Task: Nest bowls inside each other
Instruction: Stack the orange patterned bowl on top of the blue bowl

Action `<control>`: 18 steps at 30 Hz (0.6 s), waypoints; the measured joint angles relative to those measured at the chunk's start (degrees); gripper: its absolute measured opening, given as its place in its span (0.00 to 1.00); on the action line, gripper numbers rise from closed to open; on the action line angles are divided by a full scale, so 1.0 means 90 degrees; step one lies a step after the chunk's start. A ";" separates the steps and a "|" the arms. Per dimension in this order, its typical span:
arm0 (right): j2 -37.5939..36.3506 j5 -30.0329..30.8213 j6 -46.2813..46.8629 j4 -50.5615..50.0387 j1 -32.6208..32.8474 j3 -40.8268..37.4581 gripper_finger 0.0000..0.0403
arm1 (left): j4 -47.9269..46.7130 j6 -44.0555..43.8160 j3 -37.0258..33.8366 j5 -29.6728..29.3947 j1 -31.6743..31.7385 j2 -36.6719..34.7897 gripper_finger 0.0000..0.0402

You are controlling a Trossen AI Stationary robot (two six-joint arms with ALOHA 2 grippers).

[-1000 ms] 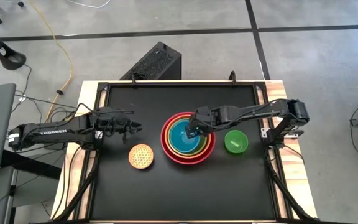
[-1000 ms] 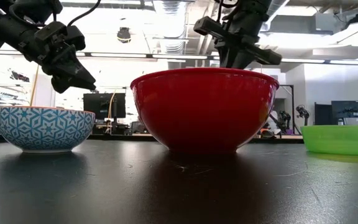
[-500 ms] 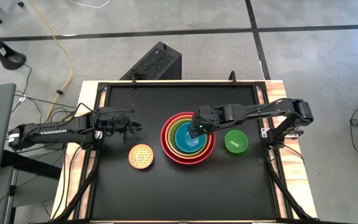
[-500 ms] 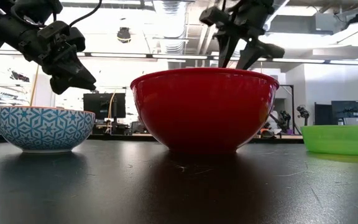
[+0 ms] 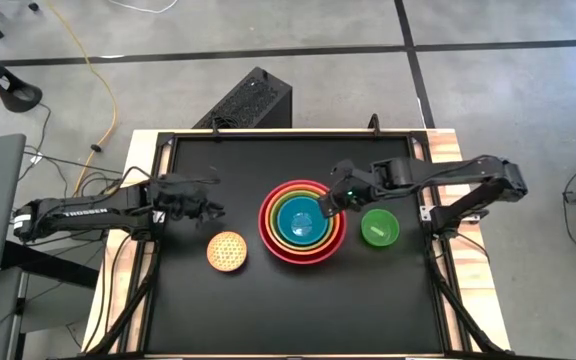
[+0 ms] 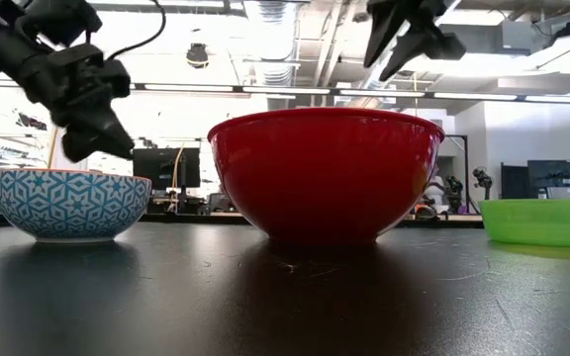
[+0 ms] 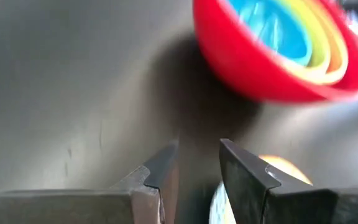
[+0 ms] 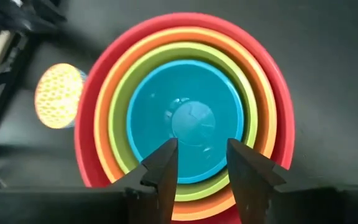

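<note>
The red bowl (image 5: 302,222) stands mid-table with the orange, lime green and blue bowls (image 8: 185,118) nested inside it. Left of the stack, the dotted yellow bowl (image 5: 227,251) rests on its base. To the right sits the small green bowl (image 5: 379,228). My right gripper (image 8: 202,155) hangs open above the stack's right rim, with nothing between its fingers. My left gripper (image 5: 211,210) hovers open above the table, left of the stack and just beyond the yellow bowl; it too holds nothing.
A raised frame (image 5: 168,140) borders the black tabletop. A black box (image 5: 251,100) stands on the floor beyond the far edge. Bare tabletop (image 5: 298,310) lies between the bowls and the near edge.
My right gripper has risen out of the bowl stack and drawn back toward the table's right edge. The blue bowl stays nested in the lime green one. My left gripper has rolled a little at the wrist without leaving its place.
</note>
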 joint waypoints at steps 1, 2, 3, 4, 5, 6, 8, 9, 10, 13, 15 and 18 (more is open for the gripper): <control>-0.0054 0.0007 -0.0070 0.0003 0.0014 0.0000 0.37 | -0.0185 -0.0020 0.0000 0.0109 0.0000 0.0000 0.26; -0.0104 0.0018 -0.0141 0.0013 0.0014 0.0000 0.37 | -0.0336 -0.0028 0.0000 0.0239 0.0001 -0.0002 0.26; -0.0142 0.0056 -0.0222 0.0021 0.0014 0.0000 0.36 | -0.0433 -0.0016 0.0000 0.0433 0.0000 0.0000 0.26; -0.0169 0.0076 -0.0289 0.0022 0.0014 0.0000 0.36 | -0.0442 0.0066 0.0000 0.0697 -0.0005 0.0000 0.26; -0.0191 0.0079 -0.0352 0.0018 0.0014 0.0000 0.36 | -0.0378 0.0162 0.0000 0.0960 -0.0041 0.0000 0.26; -0.0199 0.0080 -0.0440 0.0016 0.0014 0.0000 0.36 | -0.0300 0.0213 0.0000 0.1149 -0.0106 -0.0001 0.26; -0.0199 0.0083 -0.0594 0.0016 0.0012 0.0000 0.36 | -0.0291 0.0232 0.0000 0.1235 -0.0293 -0.0002 0.26; -0.0199 0.0084 -0.0673 0.0015 0.0012 0.0000 0.36 | -0.0298 0.0251 0.0000 0.1220 -0.0411 0.0002 0.26; -0.0199 0.0084 -0.0758 0.0015 0.0011 0.0000 0.36 | -0.0293 0.0292 0.0000 0.1172 -0.0533 0.0003 0.26; -0.0199 0.0080 -0.0970 0.0017 0.0003 0.0000 0.36 | -0.0241 0.0282 0.0000 0.0772 -0.0919 0.0094 0.26; -0.0199 0.0080 -0.1072 0.0015 -0.0010 0.0000 0.36 | -0.0133 0.0286 0.0006 0.0445 -0.1153 0.0223 0.26; -0.0199 0.0077 -0.1258 0.0017 -0.0068 0.0000 0.36 | -0.0090 0.0419 0.0190 0.0112 -0.1433 0.0533 0.26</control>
